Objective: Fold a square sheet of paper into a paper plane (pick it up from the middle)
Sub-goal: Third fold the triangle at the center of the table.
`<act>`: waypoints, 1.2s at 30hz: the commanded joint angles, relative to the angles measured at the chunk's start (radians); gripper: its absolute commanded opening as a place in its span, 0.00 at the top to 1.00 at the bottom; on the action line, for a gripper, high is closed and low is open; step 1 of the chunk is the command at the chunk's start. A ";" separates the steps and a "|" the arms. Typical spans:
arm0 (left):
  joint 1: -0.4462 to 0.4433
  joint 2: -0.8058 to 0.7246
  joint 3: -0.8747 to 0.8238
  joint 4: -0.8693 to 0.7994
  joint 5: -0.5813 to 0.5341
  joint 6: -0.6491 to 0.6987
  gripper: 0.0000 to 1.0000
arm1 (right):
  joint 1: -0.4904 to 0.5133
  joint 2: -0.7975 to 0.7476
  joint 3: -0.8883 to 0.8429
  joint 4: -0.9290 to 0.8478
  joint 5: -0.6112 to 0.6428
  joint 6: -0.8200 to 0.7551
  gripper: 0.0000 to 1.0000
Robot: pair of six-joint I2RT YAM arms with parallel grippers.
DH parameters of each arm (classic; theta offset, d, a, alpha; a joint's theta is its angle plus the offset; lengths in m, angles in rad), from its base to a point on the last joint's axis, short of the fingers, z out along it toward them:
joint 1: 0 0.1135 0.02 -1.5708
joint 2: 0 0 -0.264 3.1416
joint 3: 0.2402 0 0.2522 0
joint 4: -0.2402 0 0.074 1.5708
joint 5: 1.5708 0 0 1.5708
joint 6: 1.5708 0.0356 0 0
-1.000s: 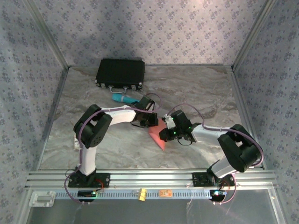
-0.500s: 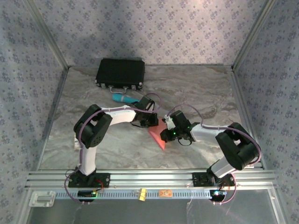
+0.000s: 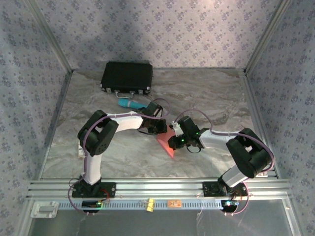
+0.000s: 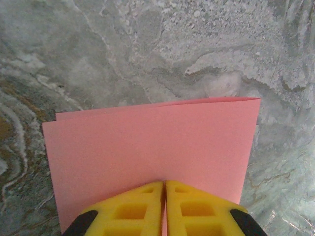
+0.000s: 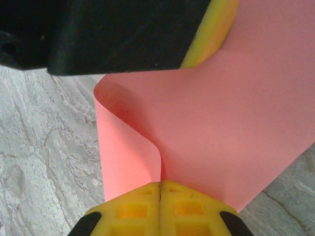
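Note:
The square sheet of paper point(image 3: 167, 143) is salmon-pink and folded double, lying at the table's middle between both arms. In the left wrist view the sheet of paper point(image 4: 152, 147) lies flat with two layers showing at its far edge, and my left gripper point(image 4: 164, 186) is shut on its middle. In the right wrist view the sheet of paper point(image 5: 221, 128) curls up into a loop at the left, and my right gripper point(image 5: 160, 183) is shut on it where the layers meet. From above, the left gripper point(image 3: 161, 129) and right gripper point(image 3: 173, 142) meet over the paper.
A black case point(image 3: 127, 77) lies at the back left. A teal cylinder point(image 3: 129, 103) lies just behind the left arm. Patterned walls and metal posts close in the marbled table point(image 3: 211, 93). The left arm's black wrist point(image 5: 113, 34) hangs close over the right gripper.
The right gripper has crept slightly left and toward the left gripper, still on the paper. The left arm has stayed put.

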 commanded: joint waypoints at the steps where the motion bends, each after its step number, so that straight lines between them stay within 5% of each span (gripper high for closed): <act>1: 0.001 0.037 -0.028 -0.076 -0.004 0.026 0.89 | 0.010 0.013 0.022 -0.036 0.031 -0.013 1.00; 8: 0.001 0.029 -0.055 -0.055 -0.024 0.018 0.90 | 0.040 -0.007 -0.009 -0.035 0.130 0.005 1.00; 36: 0.004 0.062 -0.085 -0.049 -0.022 -0.002 0.90 | 0.019 -0.023 -0.002 -0.027 0.042 0.006 1.00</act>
